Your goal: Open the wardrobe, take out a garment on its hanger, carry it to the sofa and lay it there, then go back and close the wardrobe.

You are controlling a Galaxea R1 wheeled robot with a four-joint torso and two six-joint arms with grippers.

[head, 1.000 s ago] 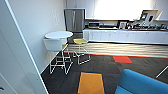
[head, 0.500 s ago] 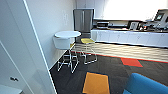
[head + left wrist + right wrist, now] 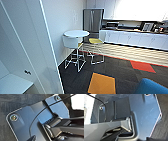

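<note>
Head view, left to right: a white door panel (image 3: 17, 50) stands close at the left edge, beside a white wall (image 3: 62, 27). A round white table (image 3: 75, 33) stands near the wall with a white stool (image 3: 72, 42) and a yellow-seated stool (image 3: 95, 41). Behind them is a steel fridge (image 3: 93, 20), then a long white counter (image 3: 135, 37). An orange square (image 3: 102, 83) marks the dark carpet (image 3: 75, 80). The sofa (image 3: 151, 87) shows as a blue corner at the lower right. Both wrist views show robot parts over carpet; both grippers are open.
</note>
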